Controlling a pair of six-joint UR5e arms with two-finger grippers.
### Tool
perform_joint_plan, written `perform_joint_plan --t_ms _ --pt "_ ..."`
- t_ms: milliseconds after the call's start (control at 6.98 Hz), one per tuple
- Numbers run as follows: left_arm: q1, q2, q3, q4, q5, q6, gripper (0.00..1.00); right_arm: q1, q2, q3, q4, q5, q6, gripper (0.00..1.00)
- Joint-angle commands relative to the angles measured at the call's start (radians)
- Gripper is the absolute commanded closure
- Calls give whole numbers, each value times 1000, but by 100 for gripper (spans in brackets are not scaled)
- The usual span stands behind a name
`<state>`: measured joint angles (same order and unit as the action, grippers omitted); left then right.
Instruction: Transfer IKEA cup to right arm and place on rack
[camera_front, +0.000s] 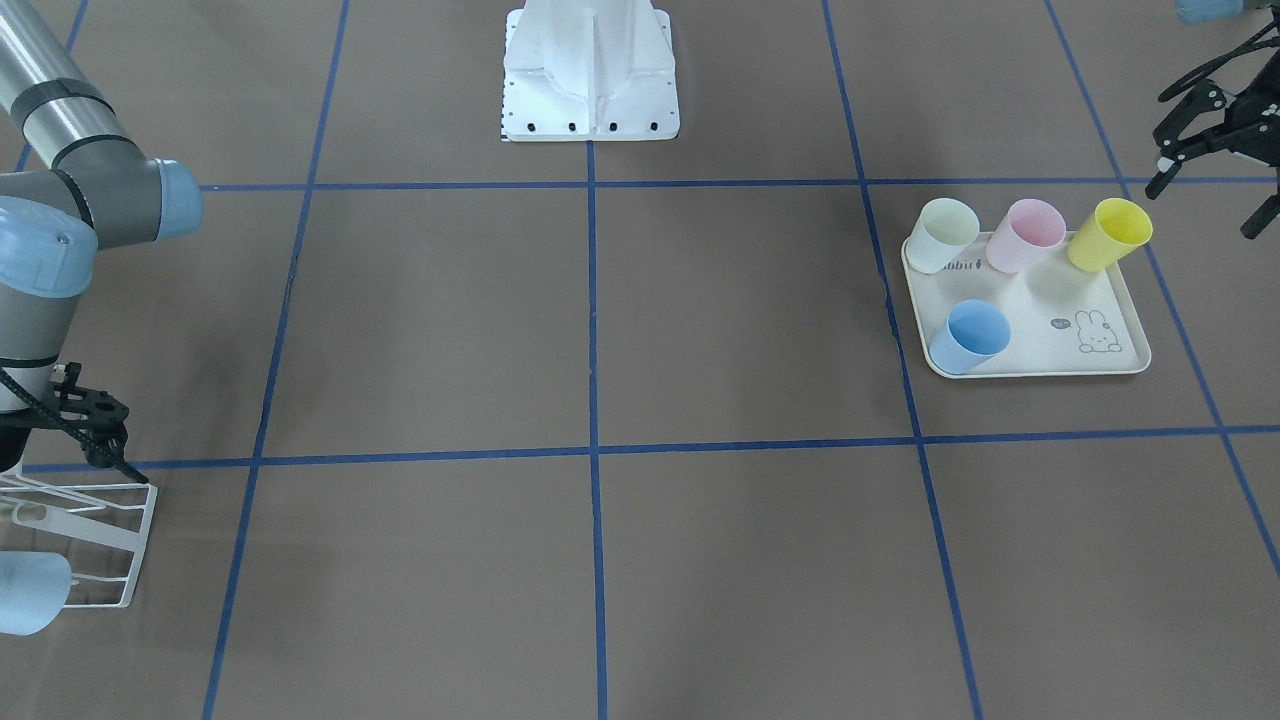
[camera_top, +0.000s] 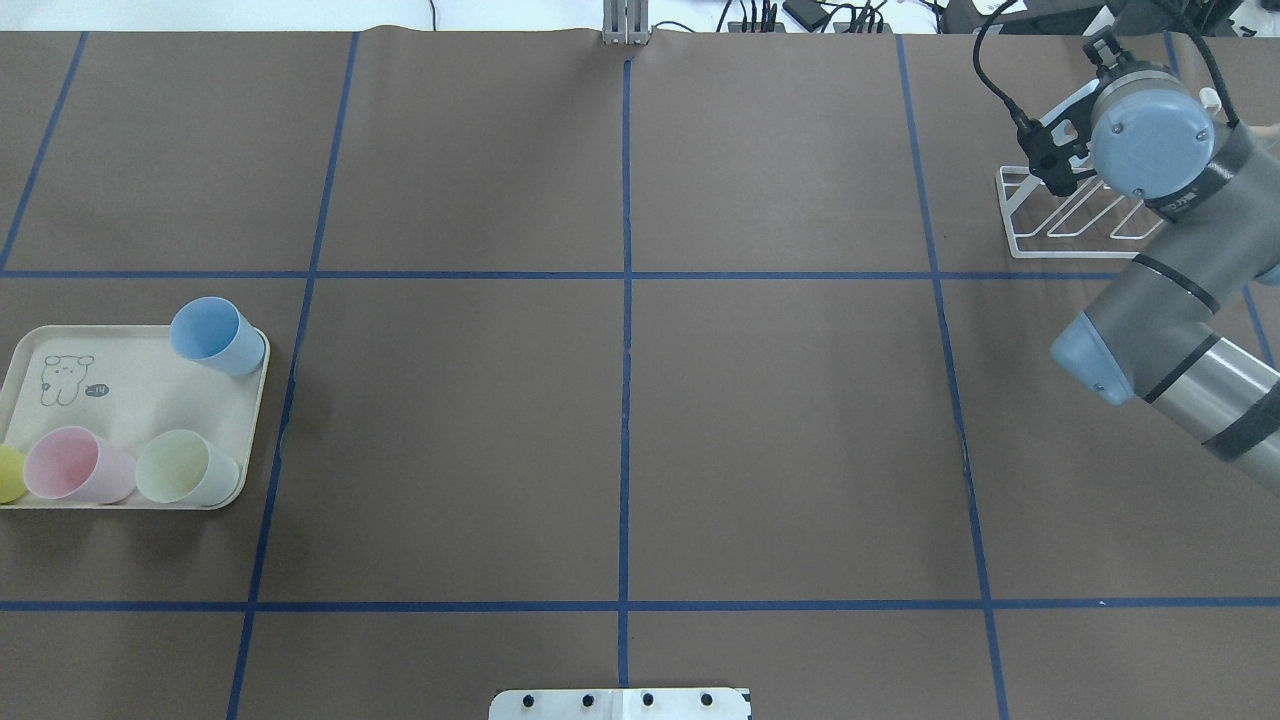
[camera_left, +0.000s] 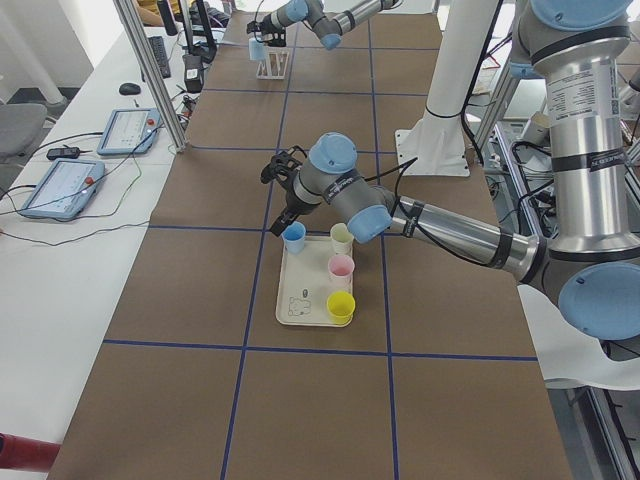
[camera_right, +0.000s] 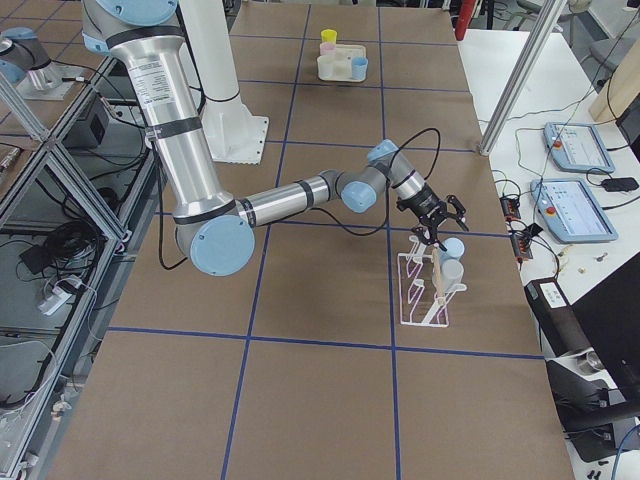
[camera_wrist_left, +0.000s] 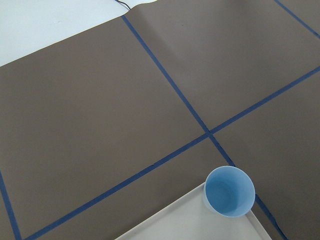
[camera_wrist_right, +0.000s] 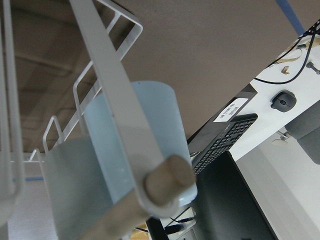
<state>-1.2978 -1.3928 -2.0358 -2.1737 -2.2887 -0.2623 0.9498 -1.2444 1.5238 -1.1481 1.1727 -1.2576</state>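
Four cups stand on a cream tray (camera_front: 1040, 372): blue (camera_front: 970, 335), pale green (camera_front: 943, 235), pink (camera_front: 1030, 235) and yellow (camera_front: 1108, 233). My left gripper (camera_front: 1205, 195) hangs open and empty above the tray, and the blue cup (camera_left: 293, 236) shows in the left wrist view (camera_wrist_left: 227, 192). My right gripper (camera_right: 437, 225) is open just above the white wire rack (camera_right: 420, 290). Two pale blue cups (camera_right: 452, 248) sit on the rack, close up in the right wrist view (camera_wrist_right: 145, 125) beside the wooden rod end (camera_wrist_right: 167, 180).
The robot's white base (camera_front: 590, 80) stands at the table's middle edge. Blue tape lines divide the brown table cover (camera_top: 620, 420) into squares. Tablets and cables lie on the white bench (camera_right: 575, 170) beyond the rack.
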Motion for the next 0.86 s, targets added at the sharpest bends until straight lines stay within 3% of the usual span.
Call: perform_joint_plan --t_ms 0,430,573,716 --pt "-2 0 -3 -2 3 -23 0 10 28 51 -2 78 89 17" --pt "23 61 11 -147 17 -185 0 9 -15 215 -2 345 648 2" --pt "78 86 11 -191 53 -252 0 9 -33 261 1 486 861 1" --pt "195 87 12 -233 190 -393 0 4 -36 306 10 595 1106 1"
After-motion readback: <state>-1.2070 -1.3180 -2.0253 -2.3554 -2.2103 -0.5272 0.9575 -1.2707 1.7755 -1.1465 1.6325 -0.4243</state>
